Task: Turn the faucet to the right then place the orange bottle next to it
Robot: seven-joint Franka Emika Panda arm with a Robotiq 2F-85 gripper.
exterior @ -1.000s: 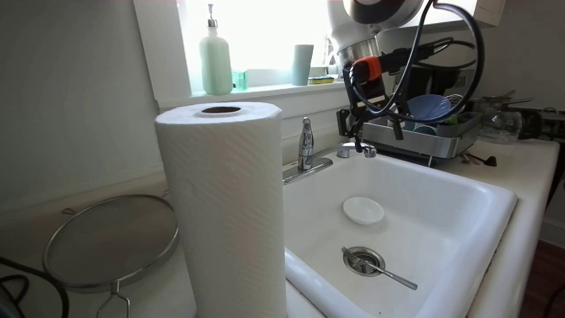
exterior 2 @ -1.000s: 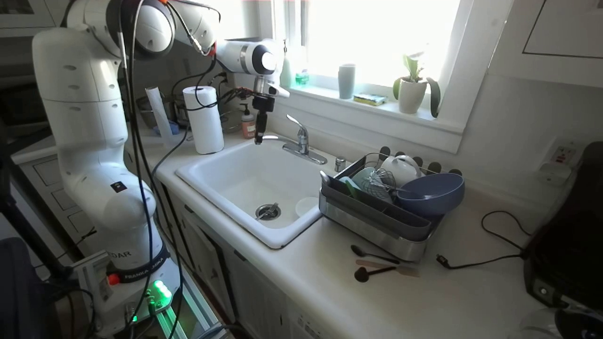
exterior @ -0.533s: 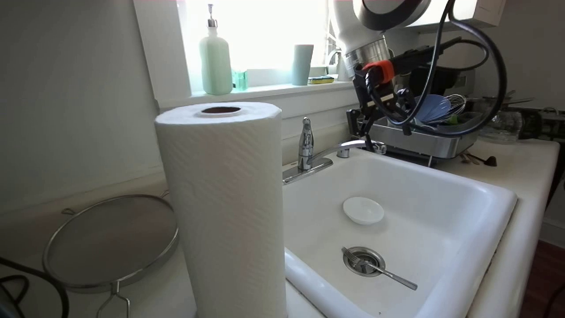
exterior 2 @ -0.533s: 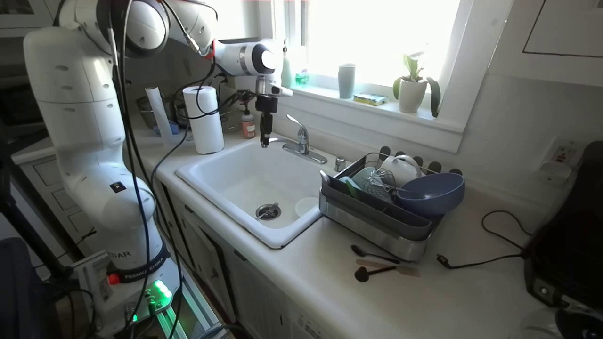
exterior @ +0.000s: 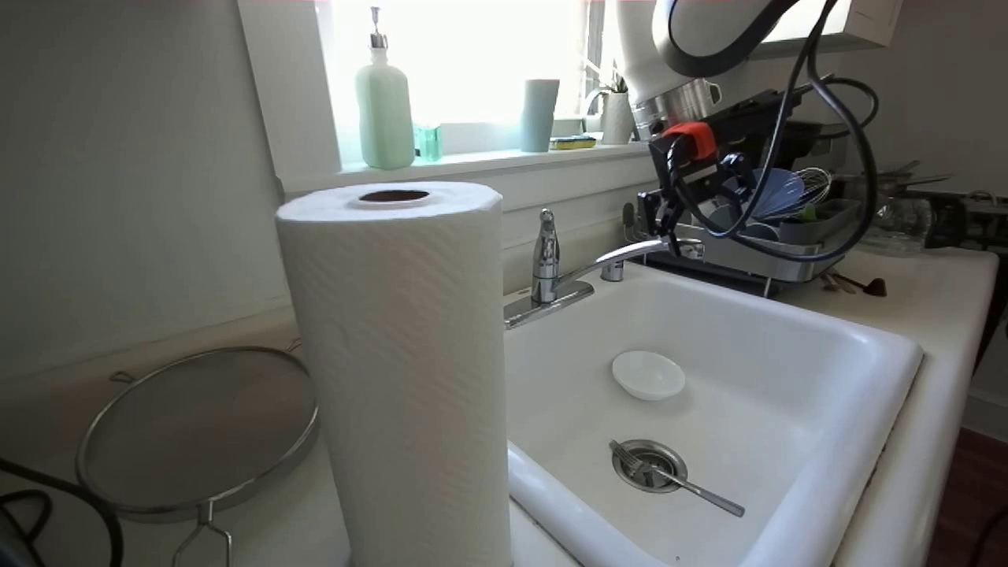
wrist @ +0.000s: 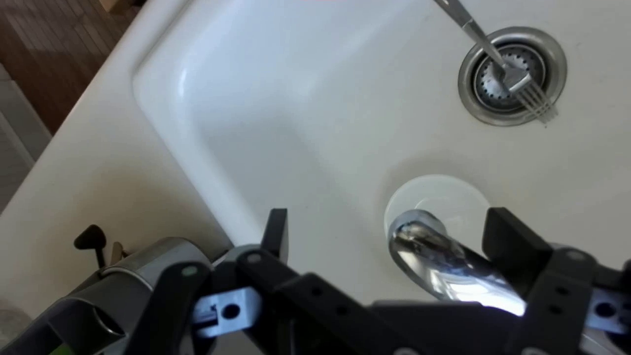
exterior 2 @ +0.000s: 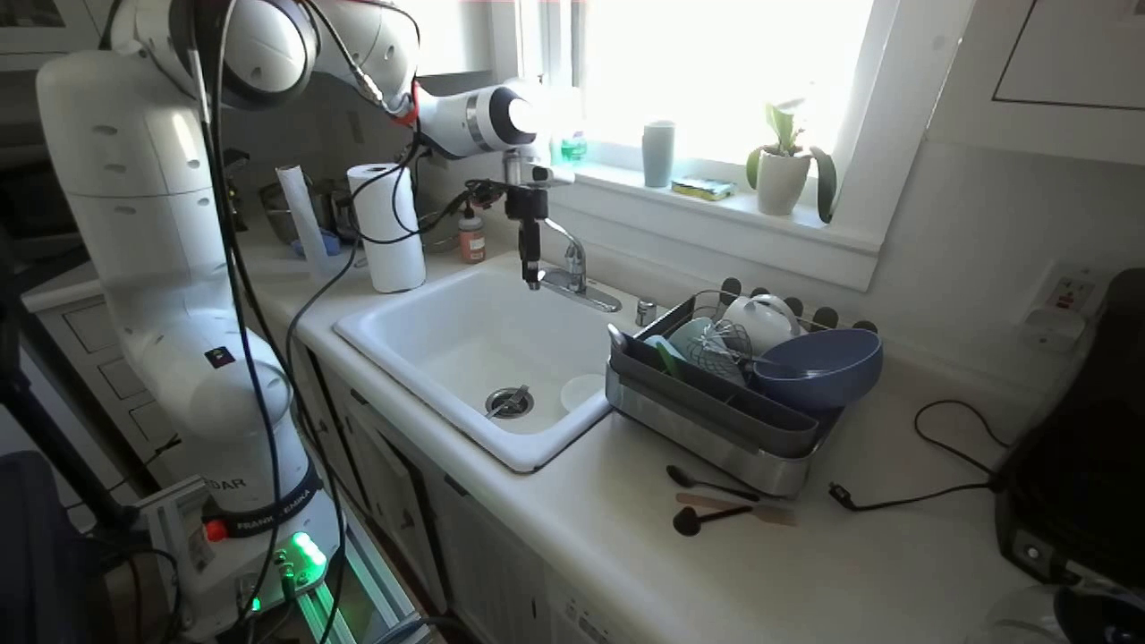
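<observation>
We have the fingers [wrist: 276, 231] wide over the sink [exterior 2: 465, 331], the spout [wrist: 438, 261] of its window-side faucet [exterior: 545, 272] between them. Orange bottle [exterior 2: 472, 241], paper towel roll [exterior: 402, 354] and dish rack [exterior 2: 702, 444] stand beside the sink.

Fork [exterior: 683, 483] and white dish [exterior: 648, 376] in the sink [exterior: 795, 378]
Paper towels [exterior 2: 390, 259] over on the left, loaded dish rack [exterior 2: 698, 431] right, potted plant [exterior 2: 782, 182] on the far windowsill [exterior 2: 617, 182].
</observation>
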